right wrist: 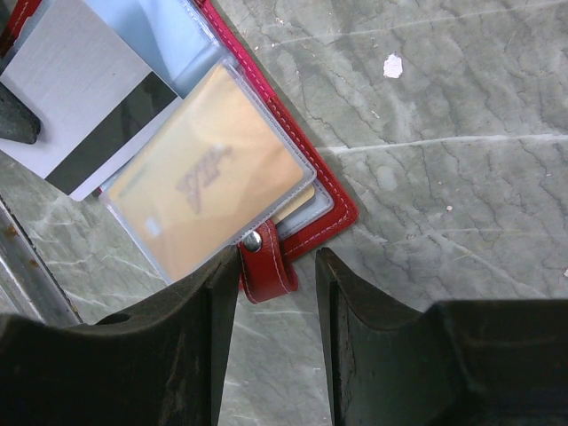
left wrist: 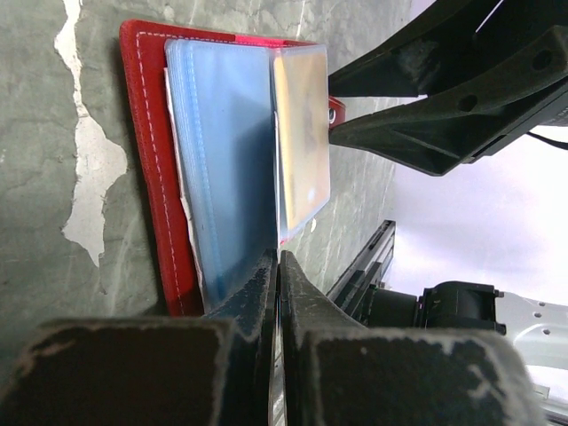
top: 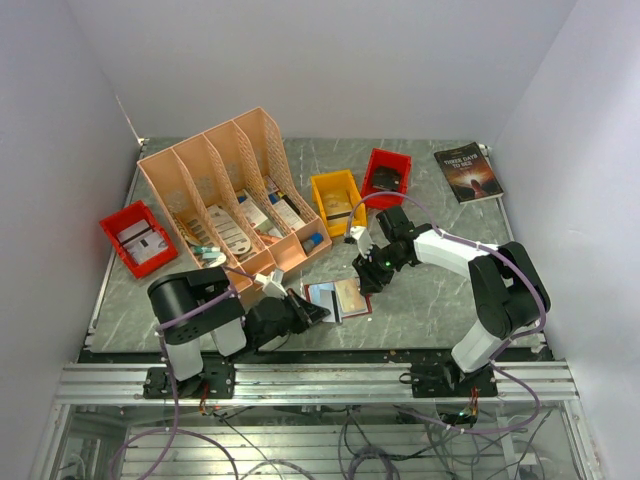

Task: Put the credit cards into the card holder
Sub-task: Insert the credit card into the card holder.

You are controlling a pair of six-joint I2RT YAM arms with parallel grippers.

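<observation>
The red card holder [top: 352, 300] lies open on the grey table, its clear pockets up. An orange-yellow credit card [right wrist: 209, 169] sits inside a clear pocket leaf [left wrist: 302, 133]. A greyish credit card [right wrist: 75, 98] with a black stripe lies over the bluish pockets, one end beside that leaf. My left gripper [left wrist: 278, 259] is shut on this card's near edge, so I see the card edge-on. My right gripper [right wrist: 278, 257] is open at the holder's right edge, one finger on each side of the red snap strap [right wrist: 266, 271] and above it.
A peach file organizer [top: 230, 190] with leaflets stands at the back left, with a red bin [top: 138, 237] beside it. A yellow bin [top: 337, 200] and another red bin [top: 386, 175] sit behind the holder. A dark book [top: 468, 171] lies at the back right.
</observation>
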